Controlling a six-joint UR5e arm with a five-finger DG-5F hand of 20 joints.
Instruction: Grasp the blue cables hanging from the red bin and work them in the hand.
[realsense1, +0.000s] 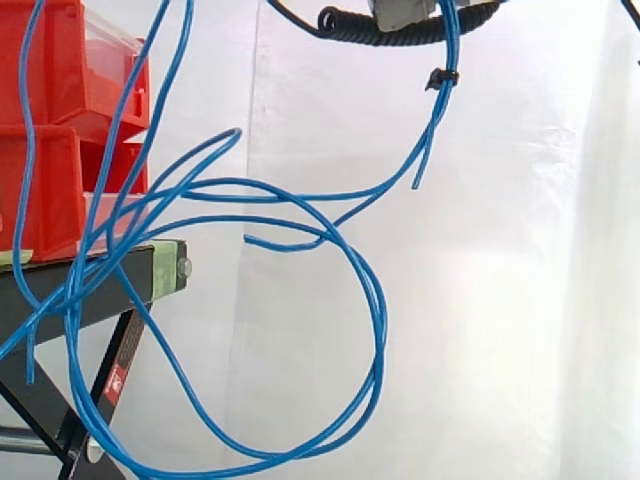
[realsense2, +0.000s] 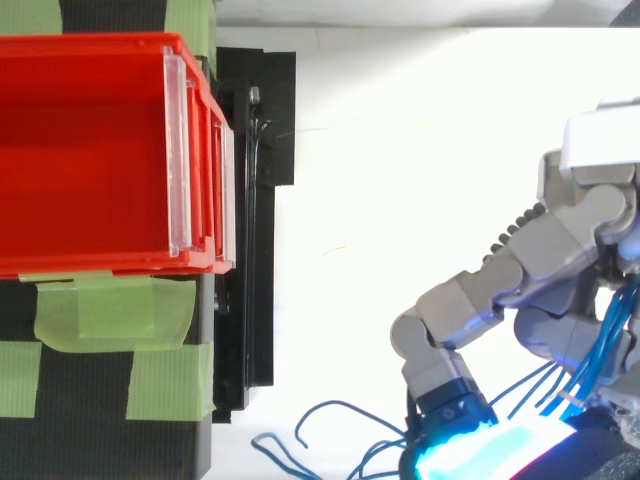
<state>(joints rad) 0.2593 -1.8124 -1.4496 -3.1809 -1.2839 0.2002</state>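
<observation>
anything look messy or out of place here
The blue cables sprawl in tangled loops from the red bins down past the stand; several strands are tied to the robot's arm. Nothing looks damaged.

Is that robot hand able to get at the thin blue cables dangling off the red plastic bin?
Likely yes; they are tied to the robot's arm. A black tie bundles the thin blue cables, which rise to it through open space before the white curtain.
</observation>
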